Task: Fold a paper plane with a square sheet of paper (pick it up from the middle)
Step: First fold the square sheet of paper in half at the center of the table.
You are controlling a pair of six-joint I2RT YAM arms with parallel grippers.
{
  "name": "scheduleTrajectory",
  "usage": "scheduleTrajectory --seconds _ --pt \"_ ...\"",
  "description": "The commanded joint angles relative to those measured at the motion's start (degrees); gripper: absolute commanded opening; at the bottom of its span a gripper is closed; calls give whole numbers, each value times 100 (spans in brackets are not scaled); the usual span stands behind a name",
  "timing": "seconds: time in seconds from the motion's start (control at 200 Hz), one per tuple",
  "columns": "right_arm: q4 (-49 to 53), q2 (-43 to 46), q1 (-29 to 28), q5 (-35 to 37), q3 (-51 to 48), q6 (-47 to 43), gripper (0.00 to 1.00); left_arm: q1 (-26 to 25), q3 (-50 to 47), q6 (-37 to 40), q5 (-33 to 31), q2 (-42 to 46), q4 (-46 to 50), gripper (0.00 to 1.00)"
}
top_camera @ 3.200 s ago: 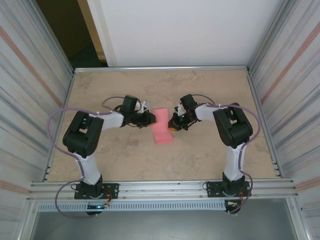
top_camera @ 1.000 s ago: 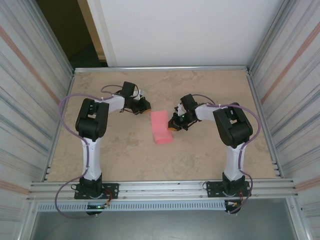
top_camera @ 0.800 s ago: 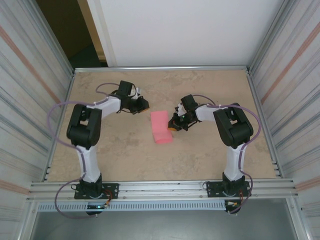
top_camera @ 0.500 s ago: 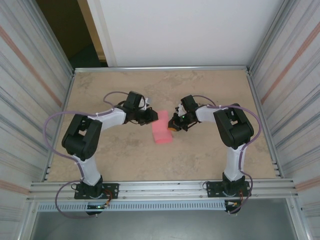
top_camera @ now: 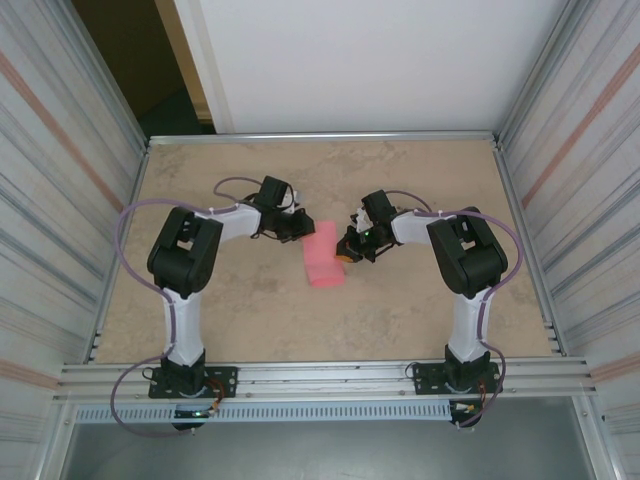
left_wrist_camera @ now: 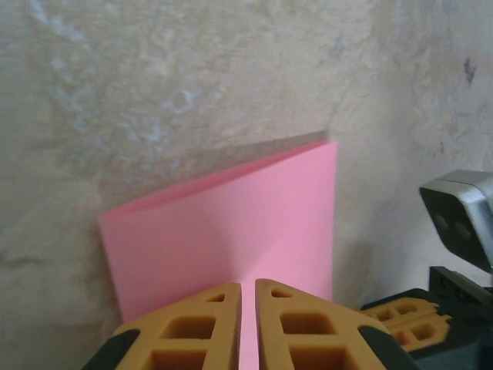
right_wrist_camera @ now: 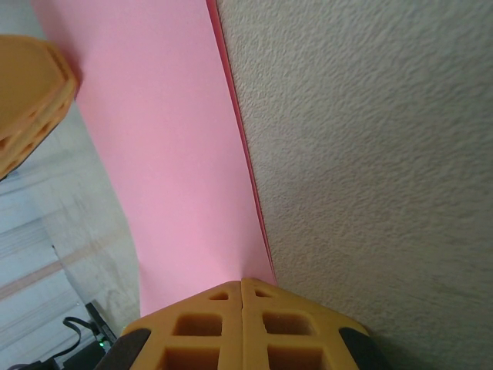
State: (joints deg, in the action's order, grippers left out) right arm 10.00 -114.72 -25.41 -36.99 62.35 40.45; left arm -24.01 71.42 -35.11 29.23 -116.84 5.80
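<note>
Presently on the table, as I see it from the near edge:

Item, the square sheet of paper. Pink, plain, folded over on itself into an oblong. It lies at about the middle of the table, its long sides running from the near edge toward the far edge. A faint crease crosses it. Along its right side two layers show, one edge a shade darker than the other. In the left wrist view one edge casts a soft shadow on the table.

Item, left gripper. It sits at the sheet's far left corner, its arm reaching in from the left side of the table. Its orange fingers are drawn almost together, with a thin slit between them and pink showing through the slit. They sit over the sheet; whether they actually pinch it I cannot tell.

Item, right gripper. It sits at the sheet's right side, about halfway along. Its fingers are pressed tight together with no gap, and the layered edge of the paper meets the right finger just beside the join; whether this claw pinches the paper or only presses on it I cannot tell.

The two grippers face each other across the sheet, near but apart.

Table surface: mottled beige, with metal rails along its edges.
</note>
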Motion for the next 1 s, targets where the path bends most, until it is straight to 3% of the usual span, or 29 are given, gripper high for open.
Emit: scheduleTrajectory --seconds 0.0,0.246,0.536,0.772,0.997 --pt "1079 -1070 43 2124 -617 65 0 148 -1 285 39 -155 130 14" --pt "1064 -1086 61 2135 -653 55 0 501 -39 470 88 -287 48 15" --pt "1030 -1051 62 2161 -672 86 0 793 866 596 106 -497 669 15" --pt "1020 -1019 51 2136 -679 126 0 215 -9 150 -48 739 473 15" --pt "1013 -1054 54 2098 -685 139 0 -530 -1029 -312 335 1277 211 14"
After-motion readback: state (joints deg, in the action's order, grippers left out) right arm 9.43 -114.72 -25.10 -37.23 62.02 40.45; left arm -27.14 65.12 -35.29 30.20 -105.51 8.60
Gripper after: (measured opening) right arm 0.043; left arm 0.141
